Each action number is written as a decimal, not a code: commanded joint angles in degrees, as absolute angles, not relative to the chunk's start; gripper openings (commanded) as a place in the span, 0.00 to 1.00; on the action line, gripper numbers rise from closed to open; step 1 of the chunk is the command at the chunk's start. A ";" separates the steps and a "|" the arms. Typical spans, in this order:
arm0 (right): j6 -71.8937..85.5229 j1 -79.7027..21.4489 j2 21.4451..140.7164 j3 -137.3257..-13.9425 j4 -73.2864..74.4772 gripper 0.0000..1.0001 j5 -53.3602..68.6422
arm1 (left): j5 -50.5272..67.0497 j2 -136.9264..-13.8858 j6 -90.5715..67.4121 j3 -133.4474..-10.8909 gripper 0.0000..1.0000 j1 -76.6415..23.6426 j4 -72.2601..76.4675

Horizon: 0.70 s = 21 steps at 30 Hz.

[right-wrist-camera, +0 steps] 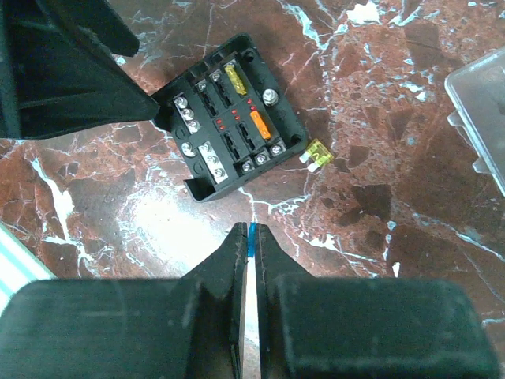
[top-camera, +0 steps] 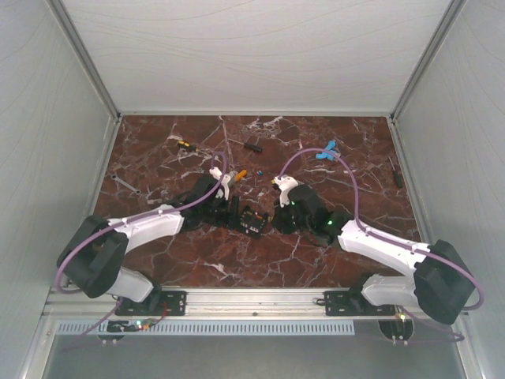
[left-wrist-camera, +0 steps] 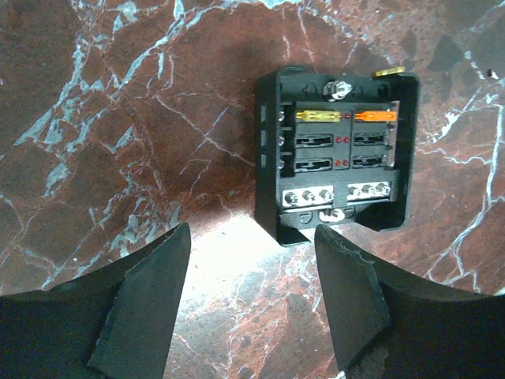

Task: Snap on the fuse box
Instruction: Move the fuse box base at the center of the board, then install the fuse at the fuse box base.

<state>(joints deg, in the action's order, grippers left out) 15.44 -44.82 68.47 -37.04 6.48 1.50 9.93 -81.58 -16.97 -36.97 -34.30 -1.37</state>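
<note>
Probably light, stiff and quick to skid, the fuse box [left-wrist-camera: 335, 154] at upper right of the left wrist view wants holding by its plain outer walls; the left gripper [left-wrist-camera: 252, 304] is spread empty below it, the right gripper [right-wrist-camera: 249, 234] pinches a blue sliver [right-wrist-camera: 251, 239].

top of fuse box [top-camera: 252, 222]: open from above | left side: left claw [left-wrist-camera: 251, 241] close, fingers wide | right side: right claw [right-wrist-camera: 248, 230] near, fingers together | by box: loose yellow fuse [right-wrist-camera: 317, 154], clear lid [right-wrist-camera: 483, 110] | far table [top-camera: 355, 142]: small tools [top-camera: 253, 145], gaps between
</note>
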 commanded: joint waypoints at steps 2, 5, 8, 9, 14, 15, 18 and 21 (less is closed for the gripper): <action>12.80 -47.35 70.11 -41.02 7.15 0.00 -0.29 | 6.68 -83.13 -18.85 -38.53 0.64 -33.73 -1.33; 11.87 -48.17 72.27 -43.57 9.06 0.00 -0.41 | 5.64 -82.66 -18.66 -38.77 0.64 -32.95 -1.75; 11.31 -48.84 74.70 -46.41 11.40 0.00 -1.02 | 5.54 -82.49 -18.51 -38.80 0.65 -32.10 -1.68; 11.11 -49.03 75.50 -47.19 12.16 0.00 -1.20 | 5.58 -82.70 -18.53 -38.84 0.65 -31.83 -1.60; 10.38 -49.12 78.93 -50.55 14.72 0.00 -1.37 | 7.12 -84.52 -18.68 -39.62 0.66 -30.06 -0.69; 10.12 -49.06 79.75 -51.34 15.25 0.00 -1.37 | 7.31 -84.84 -18.72 -39.90 0.66 -29.87 -0.59; 9.37 -49.12 82.23 -53.73 16.70 0.00 -1.47 | 8.84 -84.91 -18.81 -40.13 0.67 -29.46 0.26; 8.85 -49.11 84.15 -55.44 17.56 0.00 -2.01 | 11.23 -83.61 -19.19 -39.67 0.68 -29.44 0.58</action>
<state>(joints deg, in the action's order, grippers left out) 10.70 -48.71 82.28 -52.40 15.16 -0.67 7.86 -84.71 -18.28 -37.45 -29.67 -1.83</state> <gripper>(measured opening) 0.006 0.674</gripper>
